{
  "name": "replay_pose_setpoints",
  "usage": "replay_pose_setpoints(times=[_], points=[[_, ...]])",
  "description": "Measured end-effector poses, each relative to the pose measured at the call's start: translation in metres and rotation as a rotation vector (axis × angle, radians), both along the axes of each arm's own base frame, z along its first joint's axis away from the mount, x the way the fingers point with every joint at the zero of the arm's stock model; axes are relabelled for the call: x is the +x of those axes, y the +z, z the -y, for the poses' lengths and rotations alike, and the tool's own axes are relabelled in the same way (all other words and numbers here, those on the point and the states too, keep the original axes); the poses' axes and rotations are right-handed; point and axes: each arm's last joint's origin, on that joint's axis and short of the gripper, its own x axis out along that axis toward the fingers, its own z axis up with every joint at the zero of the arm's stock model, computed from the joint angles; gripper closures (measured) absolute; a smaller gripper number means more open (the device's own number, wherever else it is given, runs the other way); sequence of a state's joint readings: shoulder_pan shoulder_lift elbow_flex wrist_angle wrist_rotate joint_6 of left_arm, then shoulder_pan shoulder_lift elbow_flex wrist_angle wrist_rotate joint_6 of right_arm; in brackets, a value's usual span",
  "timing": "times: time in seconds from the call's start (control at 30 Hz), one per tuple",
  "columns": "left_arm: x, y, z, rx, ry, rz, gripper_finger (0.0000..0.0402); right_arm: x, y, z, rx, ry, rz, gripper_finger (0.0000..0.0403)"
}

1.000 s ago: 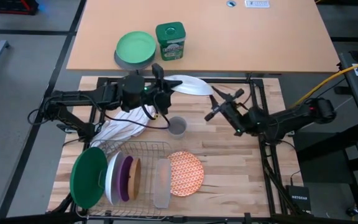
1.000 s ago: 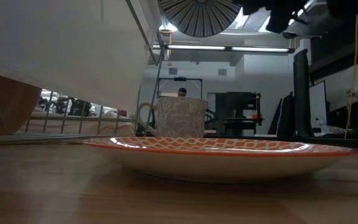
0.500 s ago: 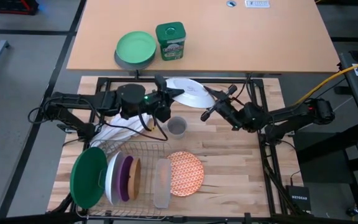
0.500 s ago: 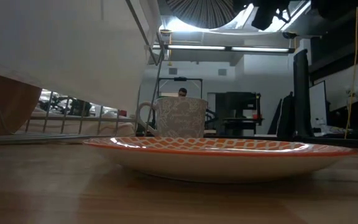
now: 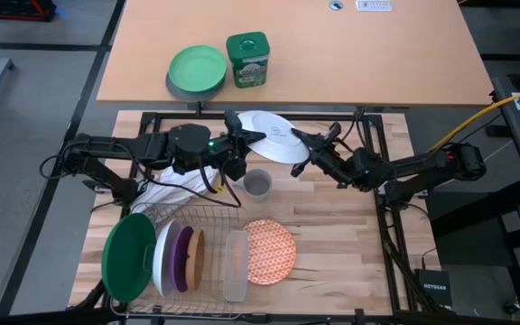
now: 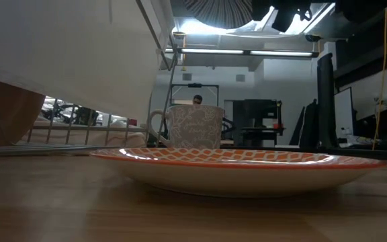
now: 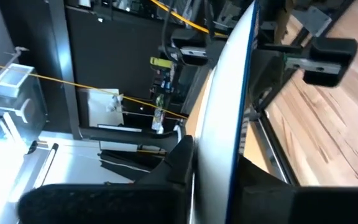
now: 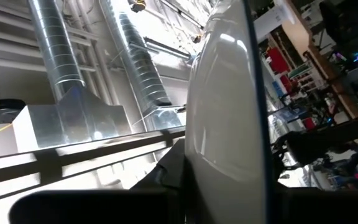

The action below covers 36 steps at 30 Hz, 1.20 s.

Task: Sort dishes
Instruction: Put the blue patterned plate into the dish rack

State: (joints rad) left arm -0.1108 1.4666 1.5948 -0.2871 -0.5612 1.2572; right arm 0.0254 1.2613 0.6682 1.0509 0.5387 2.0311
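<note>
Grey floor [image 5: 25,36], tan desk [image 5: 332,54] behind, silver ceiling ducts [image 8: 48,56], bright overhead strip lights [image 6: 240,51]

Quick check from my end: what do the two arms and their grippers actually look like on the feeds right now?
Both arms are dark, nearly black, built of slim jointed links with black cables looping alongside. The left arm carries a rounded wrist housing with a small green light, ahead of the left gripper. The right gripper ends in two thin dark fingers; its arm runs to a bulkier shoulder joint. No markings are readable.

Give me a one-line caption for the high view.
Both grippers, left and right, hold a white plate above the mug.
</note>
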Motion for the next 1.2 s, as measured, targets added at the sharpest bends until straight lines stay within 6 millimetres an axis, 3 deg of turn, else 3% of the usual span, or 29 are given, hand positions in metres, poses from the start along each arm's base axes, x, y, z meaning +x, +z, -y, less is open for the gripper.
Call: replay_pose_setpoints(times=[0.13, 0.37, 0.53, 0.7, 0.93, 1.2], points=[[-0.001, -0.003, 0.0, -0.049, 0.007, -0.013, 0.0339, 0.001, -0.001, 0.0, -0.009, 0.006, -0.019, 0.0361], [-0.001, -0.004, 0.002, -0.35, 0.055, 0.128, 0.0282, 0.001, -0.001, 0.0, -0.029, 0.01, -0.023, 0.0361], [-0.004, -0.003, 0.01, -0.446, 0.067, 0.176, 0.0251, 0.001, 0.0, -0.001, -0.046, 0.043, -0.02, 0.0361], [-0.009, -0.001, 0.025, -0.406, 0.091, 0.179, 0.024, 0.002, 0.0, -0.003, -0.07, 0.092, -0.013, 0.0361], [-0.02, 0.004, 0.053, -0.202, 0.086, 0.126, 0.0239, 0.003, 0.001, -0.007, -0.102, 0.235, 0.004, 0.0361], [-0.035, 0.003, 0.085, -0.209, 0.158, 0.158, 0.0239, 0.004, 0.002, -0.011, -0.102, 0.411, 0.03, 0.0361]])
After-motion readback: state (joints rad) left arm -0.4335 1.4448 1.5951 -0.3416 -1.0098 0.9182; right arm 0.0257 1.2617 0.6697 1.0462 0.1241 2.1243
